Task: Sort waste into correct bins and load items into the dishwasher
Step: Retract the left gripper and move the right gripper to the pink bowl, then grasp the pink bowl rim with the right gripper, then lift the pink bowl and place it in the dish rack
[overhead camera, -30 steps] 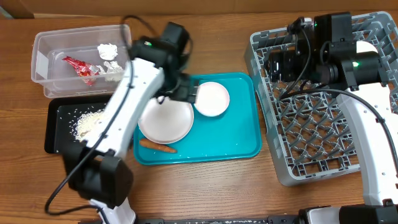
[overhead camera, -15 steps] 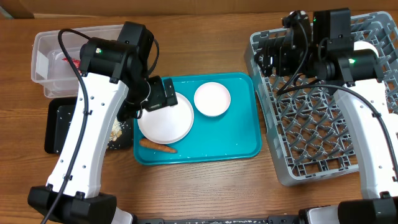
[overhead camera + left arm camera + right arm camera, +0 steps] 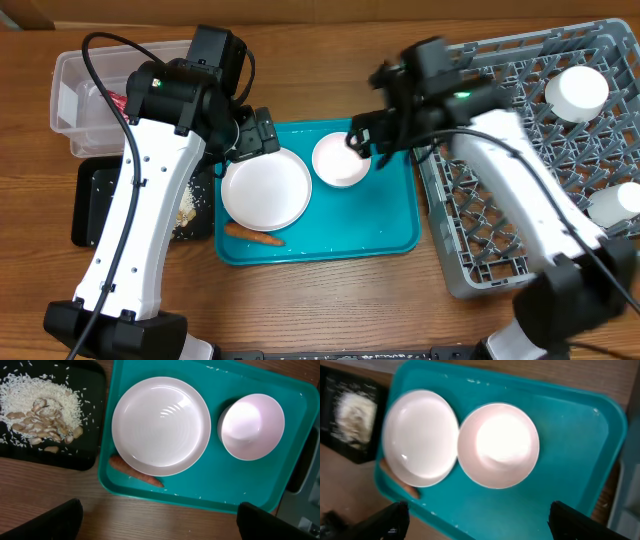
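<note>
1. The left gripper [image 3: 161,524] stands wide open and empty. The glossy white round plate [image 3: 161,426] lies ahead of it, centred between the fingers, on the teal plastic serving tray [image 3: 215,491].
2. The right gripper [image 3: 485,519] is also spread wide and holds nothing. The white round bowl [image 3: 498,445] sits centred ahead of its gap, just beside the plate.
3. A small orange carrot [image 3: 136,472] is tucked partly under the plate's rim.

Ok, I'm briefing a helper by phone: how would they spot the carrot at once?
Find the big teal tray mid-table. In its front-left corner, along the rim of the white plate, lies the carrot. It is thin and orange, where the plate and the bowl are round and white.
</note>
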`<state>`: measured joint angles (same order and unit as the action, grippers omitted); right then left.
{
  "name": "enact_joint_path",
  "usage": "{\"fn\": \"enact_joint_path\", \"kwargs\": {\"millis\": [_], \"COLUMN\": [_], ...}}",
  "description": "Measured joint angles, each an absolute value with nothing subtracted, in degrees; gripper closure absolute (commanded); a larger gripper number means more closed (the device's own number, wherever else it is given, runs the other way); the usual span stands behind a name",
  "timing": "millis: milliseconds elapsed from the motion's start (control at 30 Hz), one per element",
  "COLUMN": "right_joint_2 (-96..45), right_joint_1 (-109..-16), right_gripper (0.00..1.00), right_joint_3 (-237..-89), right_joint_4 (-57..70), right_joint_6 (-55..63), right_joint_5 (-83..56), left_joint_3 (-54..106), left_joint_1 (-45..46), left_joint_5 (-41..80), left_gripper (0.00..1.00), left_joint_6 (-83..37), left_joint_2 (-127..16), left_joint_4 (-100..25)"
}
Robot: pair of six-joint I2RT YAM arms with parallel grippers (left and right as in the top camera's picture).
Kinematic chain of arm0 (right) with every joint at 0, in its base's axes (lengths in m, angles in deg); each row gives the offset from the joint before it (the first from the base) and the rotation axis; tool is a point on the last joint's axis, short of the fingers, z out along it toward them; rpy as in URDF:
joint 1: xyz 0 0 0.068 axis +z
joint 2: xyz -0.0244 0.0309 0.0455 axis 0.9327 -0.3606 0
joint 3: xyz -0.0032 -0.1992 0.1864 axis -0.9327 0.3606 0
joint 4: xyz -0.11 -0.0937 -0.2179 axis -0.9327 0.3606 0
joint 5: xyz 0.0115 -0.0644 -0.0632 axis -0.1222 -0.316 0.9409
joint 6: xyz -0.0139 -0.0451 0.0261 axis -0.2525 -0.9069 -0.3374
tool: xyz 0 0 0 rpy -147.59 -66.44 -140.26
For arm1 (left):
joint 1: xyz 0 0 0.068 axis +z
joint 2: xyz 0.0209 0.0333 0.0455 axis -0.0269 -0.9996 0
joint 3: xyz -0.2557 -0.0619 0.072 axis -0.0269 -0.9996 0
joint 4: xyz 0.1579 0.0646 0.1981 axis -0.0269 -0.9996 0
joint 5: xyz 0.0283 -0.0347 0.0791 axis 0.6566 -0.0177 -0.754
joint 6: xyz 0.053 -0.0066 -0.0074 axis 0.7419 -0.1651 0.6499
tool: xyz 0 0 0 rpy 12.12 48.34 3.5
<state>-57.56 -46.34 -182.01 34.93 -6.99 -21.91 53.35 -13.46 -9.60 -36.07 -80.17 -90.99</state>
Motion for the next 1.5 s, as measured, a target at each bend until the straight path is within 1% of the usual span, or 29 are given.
{"fn": "enact_joint_path", "kwargs": {"millis": [133, 233, 300, 367, 467, 600, 700, 833, 900, 967, 1033, 1200, 1300, 1500], "right_joint_2": [-63.36, -66.72, -68.45, -70.13, -72.45, -75.20, -75.82, -75.82, -75.82, -75.82, -75.82, -75.82, -75.82, -74.26], "right_joint_1": [-45.10, -45.55, -45.62, -45.62, -45.62, -45.62, -45.62, -45.62, -45.60, -45.62, -45.62, -45.62, -45.71, -47.78], "right_gripper": [0.15, 0.21, 0.30, 0.35, 0.52, 0.58, 0.69, 0.72, 0.79, 0.90, 0.96, 0.96, 0.96, 0.96], "right_joint_3": [-181.91, -181.71, -181.69, -181.67, -181.64, -181.56, -181.12, -180.46, -180.09, -179.65, -179.39, -179.39, -180.07, -187.00], "right_joint_4": [34.41, 33.03, 31.89, 30.86, 30.21, 29.33, 27.98, 26.10, 25.55, 25.55, 25.33, 25.36, 27.89, 32.53], "right_joint_6": [-2.69, -0.85, 0.09, 0.79, 1.42, 2.14, 1.99, 2.32, 2.25, 2.19, 2.04, 2.41, 2.39, 2.19], "right_joint_5": [-15.73, -13.50, -12.60, -12.14, -11.79, -11.60, -11.29, -11.20, -11.18, -11.16, -11.16, -11.05, -11.14, -10.42], "left_joint_3": [53.35, 53.35, 53.35, 53.35, 53.35, 53.35, 53.35, 53.35, 53.35, 53.35, 53.35, 53.35, 53.35, 53.35], "left_joint_1": [-13.46, -13.46, -13.46, -13.46, -13.46, -13.46, -13.46, -13.46, -13.46, -13.46, -13.46, -13.46, -13.46, -13.46], "left_joint_5": [-10.19, -10.38, -10.45, -10.58, -10.58, -10.58, -10.58, -10.58, -10.58, -10.58, -10.58, -10.58, -10.58, -10.62], "left_gripper": [0.00, 0.00, 0.00, 0.00, 0.00, 0.00, 0.00, 0.00, 0.00, 0.00, 0.00, 0.00, 0.00, 0.00], "left_joint_6": [-36.07, -36.07, -36.07, -36.05, -36.05, -36.05, -36.05, -36.05, -36.05, -36.05, -36.05, -36.05, -36.05, -36.05], "left_joint_2": [-80.17, -80.17, -80.17, -80.17, -80.17, -80.17, -80.17, -80.17, -80.17, -80.17, -80.17, -80.17, -80.17, -80.17], "left_joint_4": [-91.76, -92.28, -92.48, -92.63, -92.81, -93.18, -93.24, -93.27, -93.27, -93.27, -93.31, -93.72, -93.70, -93.16]}}
